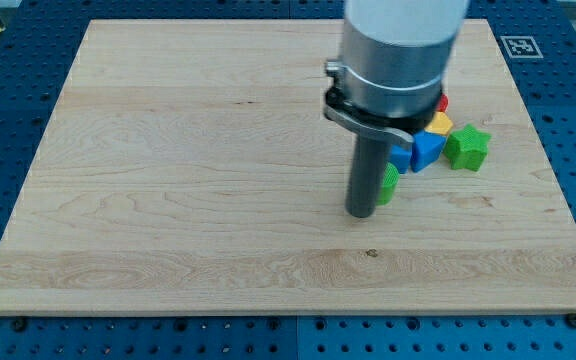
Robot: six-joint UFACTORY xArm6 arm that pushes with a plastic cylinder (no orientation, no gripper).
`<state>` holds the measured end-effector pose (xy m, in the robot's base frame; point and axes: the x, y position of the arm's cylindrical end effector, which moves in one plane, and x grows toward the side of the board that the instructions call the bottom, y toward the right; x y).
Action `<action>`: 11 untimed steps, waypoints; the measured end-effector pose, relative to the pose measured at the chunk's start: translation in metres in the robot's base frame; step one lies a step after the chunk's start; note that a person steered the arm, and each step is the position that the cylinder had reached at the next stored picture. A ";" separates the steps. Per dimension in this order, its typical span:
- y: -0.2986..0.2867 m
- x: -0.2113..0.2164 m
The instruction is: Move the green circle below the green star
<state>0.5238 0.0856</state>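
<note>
At tool tip | green circle touching, view's right side

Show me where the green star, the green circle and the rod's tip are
green star (467,148), camera view, middle of its top face.
green circle (389,184), camera view, the sliver showing right of the rod.
my tip (360,213), camera view, the rod's very end, touching the circle's left side.

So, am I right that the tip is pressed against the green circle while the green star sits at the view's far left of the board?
Not quite: the camera view shows the green star at the view's right, beside the blue block. The rest holds: my tip sits against the green circle.
</note>
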 end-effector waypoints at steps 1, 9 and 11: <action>0.018 0.001; 0.026 -0.002; 0.008 -0.029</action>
